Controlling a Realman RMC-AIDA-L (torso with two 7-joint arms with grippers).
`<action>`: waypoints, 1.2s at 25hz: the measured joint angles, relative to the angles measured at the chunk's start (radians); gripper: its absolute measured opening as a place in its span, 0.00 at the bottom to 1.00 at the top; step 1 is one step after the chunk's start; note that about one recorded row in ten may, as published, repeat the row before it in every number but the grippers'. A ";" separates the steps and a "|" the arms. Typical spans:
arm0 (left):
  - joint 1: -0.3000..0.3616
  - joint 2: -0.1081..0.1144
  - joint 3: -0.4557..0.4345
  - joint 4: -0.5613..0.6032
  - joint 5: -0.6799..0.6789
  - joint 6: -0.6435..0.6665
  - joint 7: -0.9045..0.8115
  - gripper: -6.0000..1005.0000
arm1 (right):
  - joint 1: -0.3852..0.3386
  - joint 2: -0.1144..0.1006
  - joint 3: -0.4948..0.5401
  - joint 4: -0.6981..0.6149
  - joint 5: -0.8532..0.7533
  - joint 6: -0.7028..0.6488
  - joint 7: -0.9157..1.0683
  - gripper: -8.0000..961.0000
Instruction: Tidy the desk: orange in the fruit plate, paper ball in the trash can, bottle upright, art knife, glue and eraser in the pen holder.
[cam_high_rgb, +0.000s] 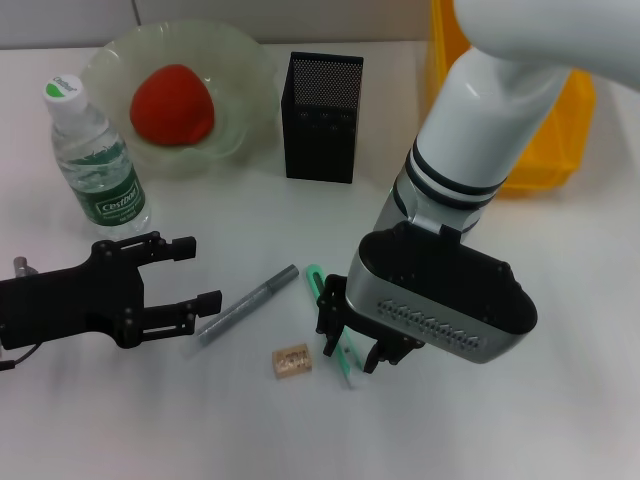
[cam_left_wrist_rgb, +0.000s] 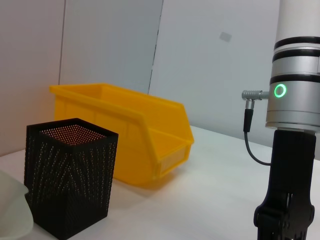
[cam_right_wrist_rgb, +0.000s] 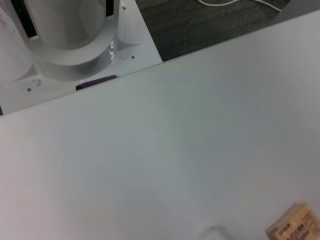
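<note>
Bright, even overhead light washed the white counter, casting only soft, faint shadows, while the eraser appeared slightly blurred in the right wrist view.

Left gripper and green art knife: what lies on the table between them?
In the head view, a grey glue pen lies between the left gripper and the art knife.

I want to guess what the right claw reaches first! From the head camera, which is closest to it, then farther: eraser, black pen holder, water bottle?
1. Eraser, just beside the right gripper, on its left.
2. Pen holder, farther back on the table.
3. Water bottle, standing far off on the left.
</note>
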 joint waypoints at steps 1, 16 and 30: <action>0.001 0.000 0.000 0.001 0.000 0.000 0.000 0.78 | -0.002 0.000 -0.003 0.001 0.000 0.004 -0.002 0.45; 0.006 -0.005 -0.012 0.004 -0.003 -0.001 0.002 0.78 | 0.007 0.000 -0.035 0.022 0.022 0.031 -0.023 0.45; 0.008 -0.005 -0.036 -0.002 -0.005 0.001 0.026 0.78 | 0.015 0.000 -0.038 0.025 0.022 0.027 -0.027 0.32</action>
